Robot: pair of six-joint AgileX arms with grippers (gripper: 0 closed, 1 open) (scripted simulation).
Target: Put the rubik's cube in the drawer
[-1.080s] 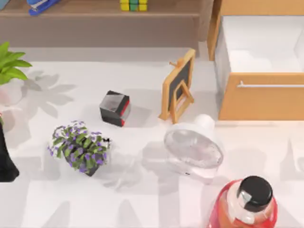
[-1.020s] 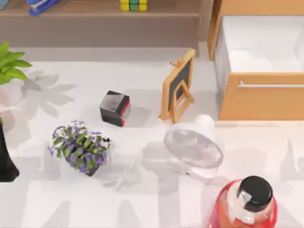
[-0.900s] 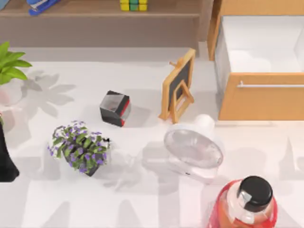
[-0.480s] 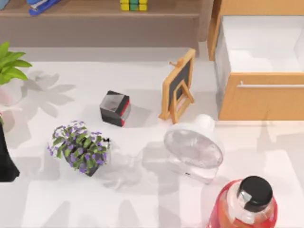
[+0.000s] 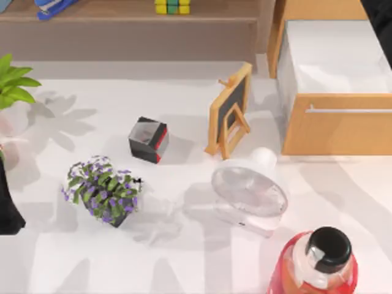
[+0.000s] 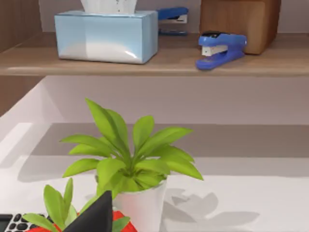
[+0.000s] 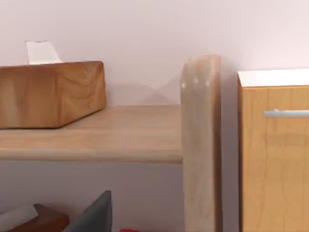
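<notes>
- Top view: I see the small rubik's cube (image 5: 172,7) with yellow, green and blue tiles sitting on the wooden shelf (image 5: 122,27) at the table's far edge, well apart from the large light-wood drawer (image 5: 334,86) with white interior and slim silver bar handle, which stands pulled open at the far right. A dark part of my right arm (image 5: 381,21) shows at the top right corner, over the drawer's far right; I cannot tell whether its fingers are spread or pressed together. My left arm (image 5: 7,202) is parked at the left edge, and its fingers' state I cannot tell.
- Left wrist view: I see a green leafy plant in a white pot (image 6: 130,169), a light-blue tissue box (image 6: 106,35) and a blue stapler (image 6: 221,44) on the shelf.
- Right wrist view: I see a wooden tissue box (image 7: 50,94) on the shelf beside an upright wooden shelf post (image 7: 201,140), and the drawer's front at the side.
</notes>
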